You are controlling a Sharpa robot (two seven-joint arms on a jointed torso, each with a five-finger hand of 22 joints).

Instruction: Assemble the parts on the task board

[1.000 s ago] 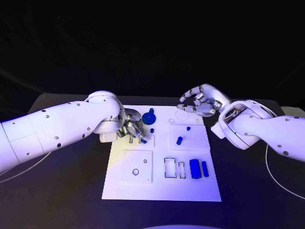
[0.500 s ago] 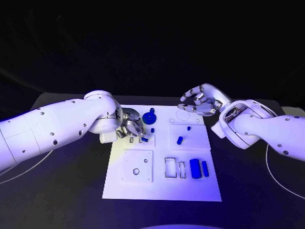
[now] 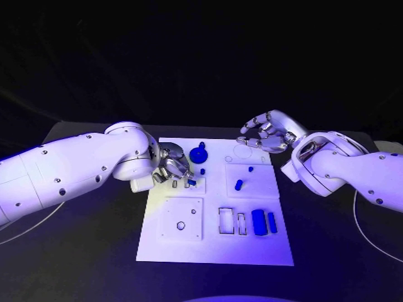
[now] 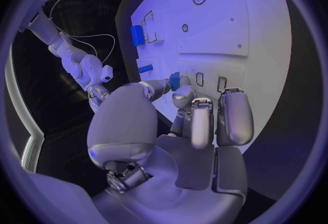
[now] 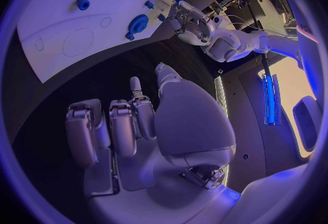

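The silver left hand [image 3: 172, 167] pinches a small blue part [image 4: 175, 80] over a slot on the white task board [image 3: 215, 245]; the right hand [image 3: 263, 134] hovers empty, fingers curled. Several blue parts [image 3: 258, 222] lie unplaced: the task looks near its start

A black table [image 3: 92, 251] carries the white task board [image 3: 215, 245], which lies flat in the middle of it, its long sides running away from the robot. Dark tabletop shows on both sides of the board and along its near edge. Thin pale cables [image 3: 11, 236] curve across the table on the left side, and another cable [image 3: 369, 236] loops over it on the right. At the far right corner sits a pale object [image 3: 394, 148], too cut off to identify.
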